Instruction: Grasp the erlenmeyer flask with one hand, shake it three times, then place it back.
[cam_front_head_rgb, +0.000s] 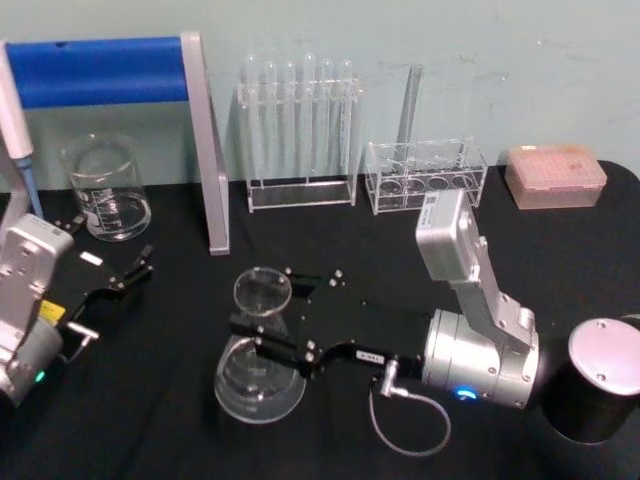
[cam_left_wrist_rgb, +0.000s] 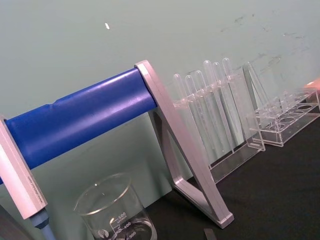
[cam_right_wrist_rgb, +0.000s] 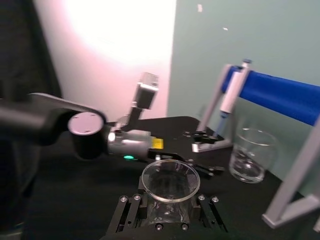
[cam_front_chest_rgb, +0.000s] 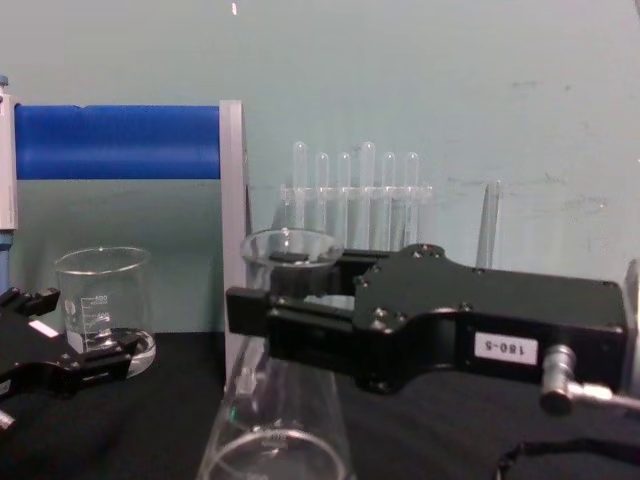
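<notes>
The right gripper (cam_front_head_rgb: 263, 300) of a 2-armed lab robot reaches in from the right and takes the erlenmeyer flask (cam_front_head_rgb: 252, 388) at its neck, near the front middle of the black counter (cam_front_head_rgb: 330, 235). The jaws stand 1 on each side of the narrow neck, just under the flared rim, and appear closed against the glass. The flask is held upright with its wide base clear of the counter, so the lift looks done. The left gripper (cam_front_head_rgb: 108, 250) sits parked at the robot's left, jaws apart and holding nothing, near a glass beaker (cam_front_head_rgb: 105, 190). A rack of test tubes (cam_front_head_rgb: 300, 130) stands along the back wall, well apart from the flask.

The flask holds only a little clear liquid, so it should be light, but it is stiff, smooth and breakable. Thin glass offers hard jaws little friction, and a brisk shake could let it slide or twist. The neck is the sound place to hold: it is narrow enough to span, and the flared rim above acts as a stop should the glass slip downward. Squeezing harder risks cracking it; setting it down calls for a level, gentle touch.
</notes>
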